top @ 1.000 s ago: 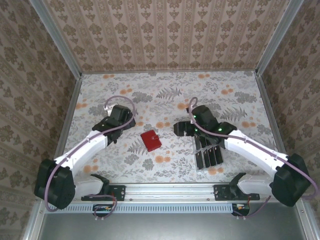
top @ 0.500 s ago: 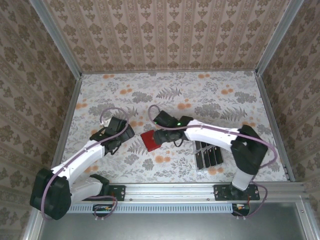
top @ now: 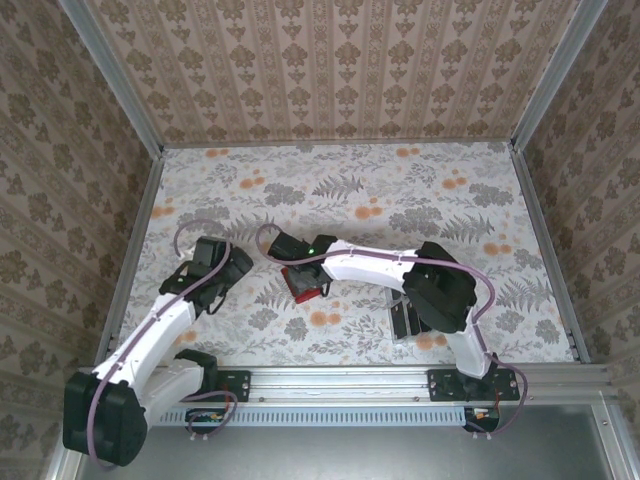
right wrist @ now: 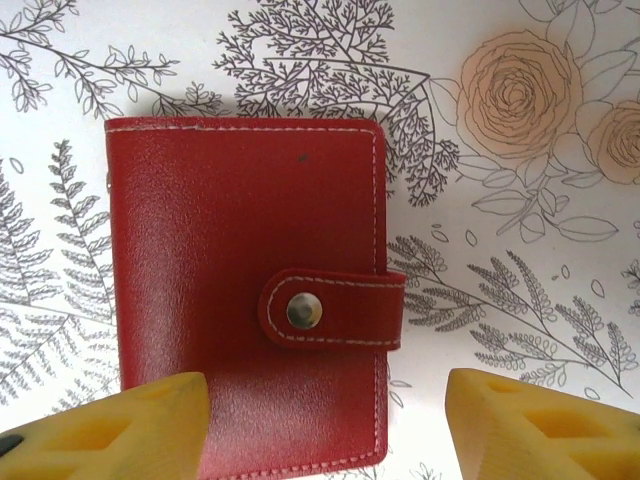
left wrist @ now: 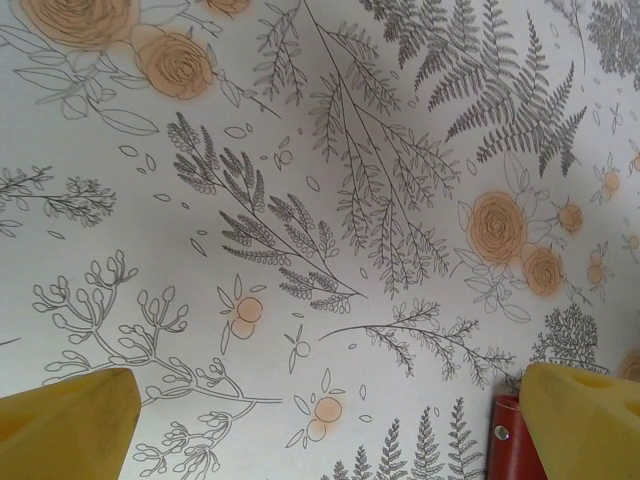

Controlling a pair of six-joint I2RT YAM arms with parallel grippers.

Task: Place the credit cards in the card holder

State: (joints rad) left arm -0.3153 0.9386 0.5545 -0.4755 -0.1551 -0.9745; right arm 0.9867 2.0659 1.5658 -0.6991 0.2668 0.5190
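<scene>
The red card holder point(right wrist: 245, 250) lies closed on the floral table, its snap strap point(right wrist: 335, 308) fastened. My right gripper point(right wrist: 325, 430) hovers right over it, open, one yellow finger point(right wrist: 110, 430) above the holder's left part and the other off its right edge. From above, the right gripper point(top: 296, 262) sits at the far end of the card holder point(top: 308, 286). To its left my left gripper point(top: 215, 270) is open and empty, with only the card holder's edge point(left wrist: 505, 440) at its right finger. The black credit cards point(top: 402, 318) stand in a clear tray, mostly hidden by my right arm.
The clear slotted tray point(top: 400, 330) stands at the near right, under my right arm's elbow point(top: 440, 290). Patterned walls enclose the table on three sides. A metal rail point(top: 340, 380) runs along the near edge.
My right gripper swung left from beside the tray to above the card holder. My left gripper drew back to the left and slightly nearer.
</scene>
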